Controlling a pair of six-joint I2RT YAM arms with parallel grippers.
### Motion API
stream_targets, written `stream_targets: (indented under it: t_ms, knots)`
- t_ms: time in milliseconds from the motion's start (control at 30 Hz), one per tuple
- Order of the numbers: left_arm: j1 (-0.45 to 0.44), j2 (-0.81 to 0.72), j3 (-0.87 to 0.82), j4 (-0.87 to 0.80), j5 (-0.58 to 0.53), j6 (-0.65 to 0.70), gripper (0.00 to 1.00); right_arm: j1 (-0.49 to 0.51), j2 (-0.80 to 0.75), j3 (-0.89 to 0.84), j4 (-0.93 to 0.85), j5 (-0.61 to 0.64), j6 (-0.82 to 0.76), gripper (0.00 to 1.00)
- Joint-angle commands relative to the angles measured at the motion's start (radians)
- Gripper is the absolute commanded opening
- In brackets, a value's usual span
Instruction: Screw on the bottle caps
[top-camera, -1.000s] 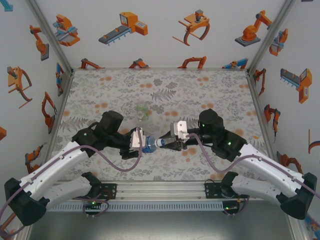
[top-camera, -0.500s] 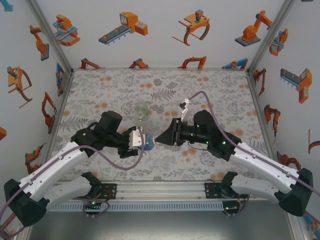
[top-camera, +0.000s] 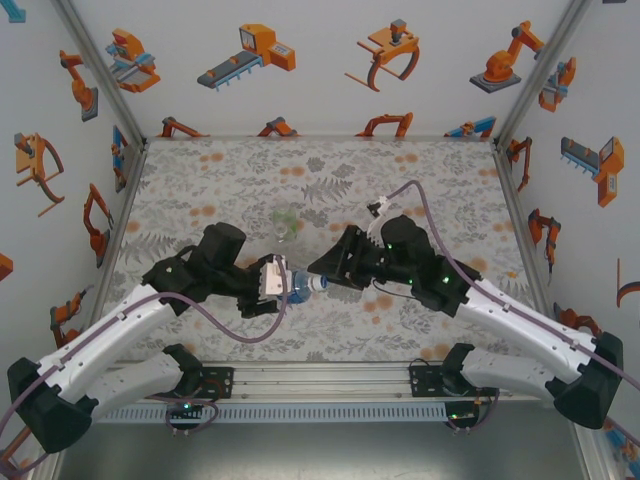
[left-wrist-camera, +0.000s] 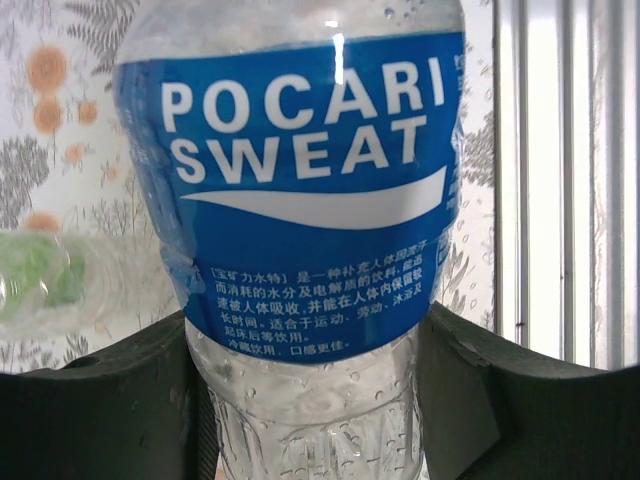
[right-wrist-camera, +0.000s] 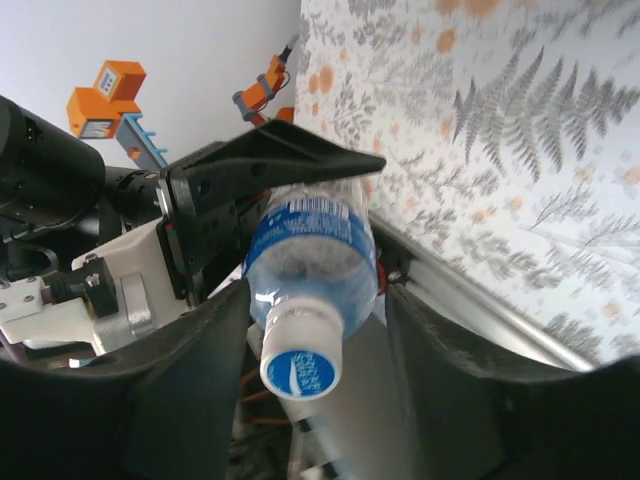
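**Clear plastic bottle (left-wrist-camera: 310, 200) with blue "POCARI SWEAT" label, held level over the fern-print counter (top-camera: 420, 170)**
The left gripper (top-camera: 283, 286) has its jaws clenched on the bottle body. A small white screw cap with blue print (right-wrist-camera: 300, 372) is on the neck. The right gripper (right-wrist-camera: 315, 300) has its jaws spread either side of the cap, not touching it. Chinese small print runs under the logo. A green-tinted clear bottle (top-camera: 285, 225) sits on the counter behind. The right wrist has rolled over since a second ago.

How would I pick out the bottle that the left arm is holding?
Look to the near middle of the fern-print table, where the two arms meet. The bottle is held sideways in the left claw; unlike the green-tinted bottle farther back, it wears a blue Pocari Sweat label.
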Motion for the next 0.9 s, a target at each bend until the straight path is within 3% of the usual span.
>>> stream_targets:
  t_ms: [0,200,433,567,867]
  knots:
    - [-0.004,-0.017,0.018,0.032,0.072,0.015,0.00,-0.010,-0.043,0.081,-0.025,0.009,-0.279,0.56]
    - [-0.009,-0.033,0.010,0.032,0.070,0.016,0.00,-0.011,-0.071,0.143,-0.026,-0.125,-0.812,0.56]
    - [-0.014,-0.024,0.013,0.029,0.070,0.018,0.00,-0.007,-0.082,0.150,-0.062,-0.450,-1.429,0.56]
    - [-0.015,-0.024,0.010,0.028,0.063,0.015,0.00,-0.002,-0.100,0.101,-0.020,-0.487,-1.559,0.56]
    - [-0.015,-0.015,0.013,0.029,0.061,0.014,0.00,0.022,-0.092,0.023,0.053,-0.442,-1.562,0.48]
